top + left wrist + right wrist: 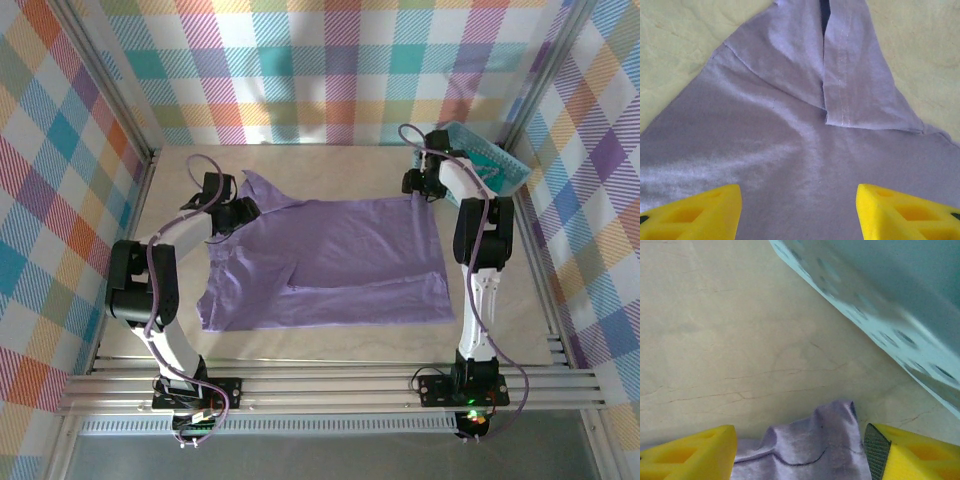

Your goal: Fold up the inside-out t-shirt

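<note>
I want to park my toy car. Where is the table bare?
Bare table lies between the t-shirt and the back wall, and in a thin strip between the t-shirt and the front rails. The far right corner is crowded: teal basket, right pincer.

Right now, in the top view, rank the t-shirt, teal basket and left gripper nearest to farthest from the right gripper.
1. t-shirt: its far right corner at the right gripper.
2. teal basket: just to the right.
3. left gripper: across the shirt, on the left.
</note>
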Controlling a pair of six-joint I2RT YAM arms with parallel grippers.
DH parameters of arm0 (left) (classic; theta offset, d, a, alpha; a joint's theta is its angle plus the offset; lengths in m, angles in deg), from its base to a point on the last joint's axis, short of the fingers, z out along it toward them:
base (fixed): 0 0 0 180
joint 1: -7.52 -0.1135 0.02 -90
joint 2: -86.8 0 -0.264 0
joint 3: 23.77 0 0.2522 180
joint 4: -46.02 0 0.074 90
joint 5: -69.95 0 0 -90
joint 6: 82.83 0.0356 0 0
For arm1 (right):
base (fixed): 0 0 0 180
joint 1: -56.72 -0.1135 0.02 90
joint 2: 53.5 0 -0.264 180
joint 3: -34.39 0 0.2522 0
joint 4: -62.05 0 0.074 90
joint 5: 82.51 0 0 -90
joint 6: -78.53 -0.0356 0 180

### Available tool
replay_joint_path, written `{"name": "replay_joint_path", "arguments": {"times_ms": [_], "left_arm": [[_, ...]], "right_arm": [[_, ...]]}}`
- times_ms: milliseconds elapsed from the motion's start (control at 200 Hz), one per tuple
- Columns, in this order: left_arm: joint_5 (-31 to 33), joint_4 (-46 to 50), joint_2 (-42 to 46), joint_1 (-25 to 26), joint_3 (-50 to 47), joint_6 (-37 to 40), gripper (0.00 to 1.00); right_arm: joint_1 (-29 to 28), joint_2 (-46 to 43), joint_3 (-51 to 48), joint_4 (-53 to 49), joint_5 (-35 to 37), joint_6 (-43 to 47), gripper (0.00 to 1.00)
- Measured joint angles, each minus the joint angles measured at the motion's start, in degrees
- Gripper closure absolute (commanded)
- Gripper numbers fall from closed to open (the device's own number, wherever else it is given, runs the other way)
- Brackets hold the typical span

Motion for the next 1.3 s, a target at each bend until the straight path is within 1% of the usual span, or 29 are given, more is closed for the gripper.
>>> {"name": "replay_joint_path", "arguments": {"times_ms": [150, 250, 435, 565, 625, 725, 790, 1085, 1300], "left_arm": [[-0.44, 0.02, -1.01, 0.0, 1.33, 0.76, 0.38], [-0.79, 0.09, -2.23, 0.0, 2.29, 1.11, 0.38], [-0.83, 0.74, -4.35, 0.0, 4.33, 2.16, 0.38], [-0.5, 2.1, -6.08, -0.17, 7.45, 2.91, 0.38], [-0.11, 3.3, -7.82, -0.39, 10.19, 3.32, 0.38], [0.76, 5.92, -12.39, -0.7, 16.7, 4.2, 0.38], [1.46, 7.65, -16.46, -0.92, 22.27, 5.07, 0.39], [1.99, 18.4, -34.8, -2.32, 47.91, 8.33, 0.4], [1.73, 25.59, -44.52, -4.52, 64.76, 9.53, 0.38]], "right_arm": [[-0.02, 3.32, 4.24, -2.56, 0.02, 0.76, 0.33], [-0.02, 4.79, 5.4, -4.42, 0.17, 1.44, 0.38], [-0.02, 6.45, 8.48, -6.19, -0.2, 2.45, 0.6], [-0.04, 6.78, 9.09, -6.47, -0.61, 3.21, 0.8], [-0.09, 6.97, 9.42, -6.4, -0.9, 3.54, 0.86], [-0.13, 6.99, 9.51, -6.36, -1.29, 3.67, 0.92], [-0.13, 6.99, 9.53, -6.34, -1.44, 3.76, 0.94], [-0.48, 6.99, 9.53, -6.05, -1.77, 4.61, 0.94], [-0.63, 6.99, 9.53, -5.9, -2.51, 5.03, 0.94]]}}
